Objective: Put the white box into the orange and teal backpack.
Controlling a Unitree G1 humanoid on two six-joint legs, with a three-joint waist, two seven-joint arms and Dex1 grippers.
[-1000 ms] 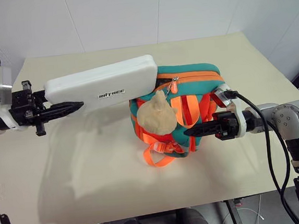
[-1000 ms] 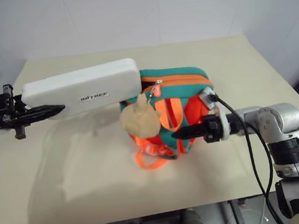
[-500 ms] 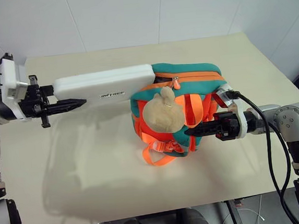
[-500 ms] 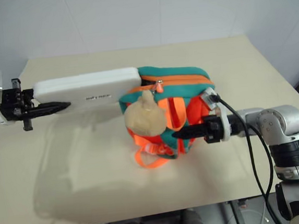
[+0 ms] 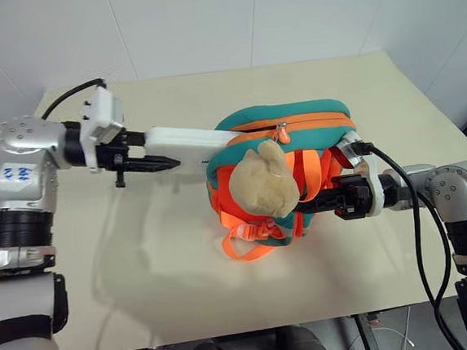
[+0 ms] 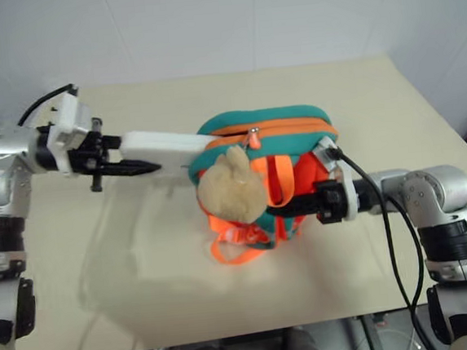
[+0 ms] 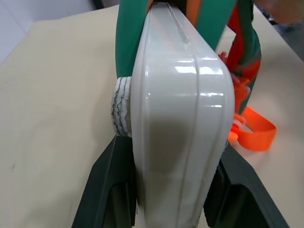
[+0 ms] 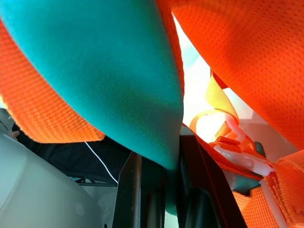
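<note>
Box sliding further into the backpack since a second ago; left arm coming in toward the bag.
White box is reading as stiff, smooth and probably light, so gripping its outer end is working; the far end is going inside the orange and teal backpack, the near end sticking out beside it. Left gripper is clamping the box end, fingers part open around it. Right gripper is pinching the teal fabric of the backpack, fingers nearly closed.
</note>
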